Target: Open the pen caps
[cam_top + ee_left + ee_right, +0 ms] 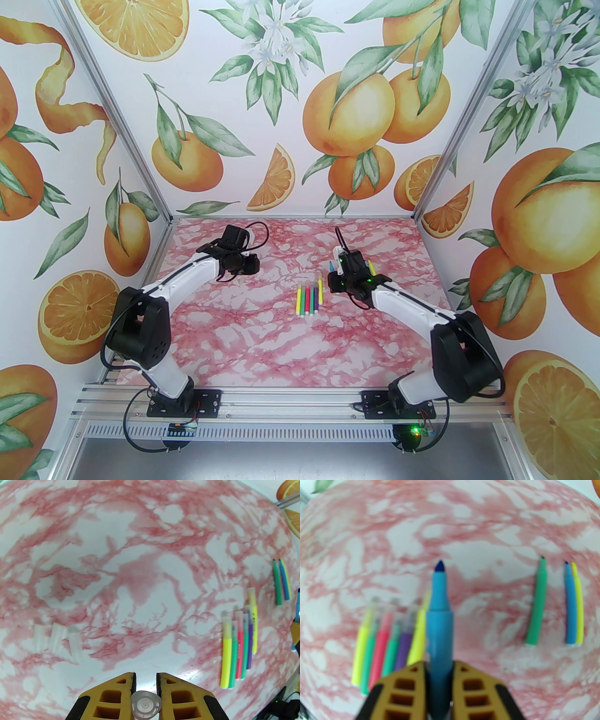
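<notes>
Right gripper (440,667) is clamped on the bare blue pen (440,620), left gripper (145,679) pinches a clear cap (145,705), and the capped pens (239,653) lie mid table (281,356), probably light, stiff and slick, so grab barrel and cap separately.

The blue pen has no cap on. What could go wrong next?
The bare tip of the blue pen sticks out past the right fingers; set down tip-first, it might ink the table. The clear cap pinched in the left fingers is round, so it may roll away when dropped. The six capped pens lie packed together, so grabbing one could nudge its neighbours.
</notes>
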